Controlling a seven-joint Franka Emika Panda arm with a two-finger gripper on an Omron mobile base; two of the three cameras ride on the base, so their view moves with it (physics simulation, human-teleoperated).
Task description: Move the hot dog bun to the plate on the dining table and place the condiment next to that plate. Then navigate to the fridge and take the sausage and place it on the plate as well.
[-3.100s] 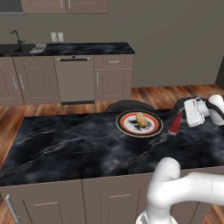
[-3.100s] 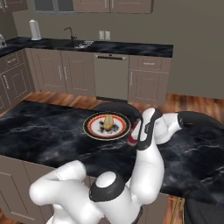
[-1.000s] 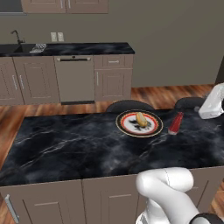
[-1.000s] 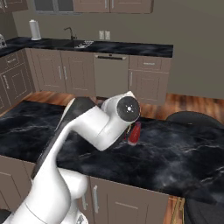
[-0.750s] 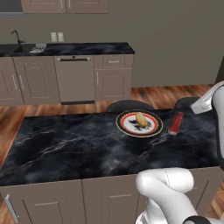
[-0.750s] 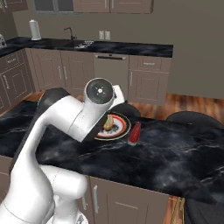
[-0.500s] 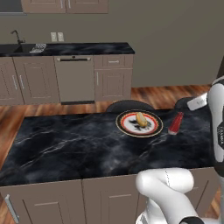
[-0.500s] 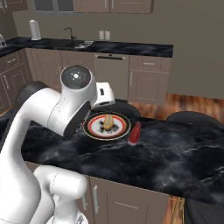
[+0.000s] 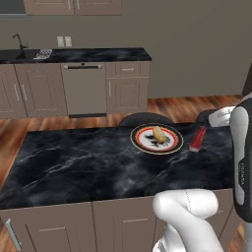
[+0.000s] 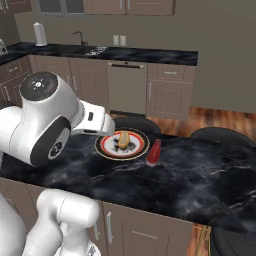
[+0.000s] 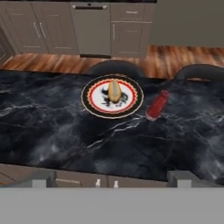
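Black marbled stone tops the counter (image 11: 52,131), and on it the plate (image 11: 92,106), its rim black with a thin gold edge and a red ring inside it, and its centre pale with a dark smudge of pattern, sits toward the far edge. The hot dog bun (image 11: 114,91), golden-tan and oblong, lies on the plate's centre, pointing away toward the far edge. The condiment (image 11: 156,105), a small red bottle, lies tipped on its side just beside the plate's right rim, apart from it, its cap end angled toward the far right corner. Any label on it is too small to read. On the arm's dark forearm panel in the left base view a line of small white lettering runs lengthwise, also too blurred to read.

The hand (image 11: 106,183) hangs above the counter's near edge, and its two small tips (image 11: 97,183) stand apart with nothing between them: released, grasping nothing.

Beyond the far edge, two dark round stools (image 11: 114,68) stand against the wooden floor (image 11: 52,61), with brown cabinets (image 10: 170,90) and a dishwasher (image 9: 83,88) along the back wall.

Compared with half a second ago, the plate, bun and bottle lie where they were, while the arm has swung further: in the right base view its big white wrist now sits more to the left, uncovering the plate it had partly hidden.
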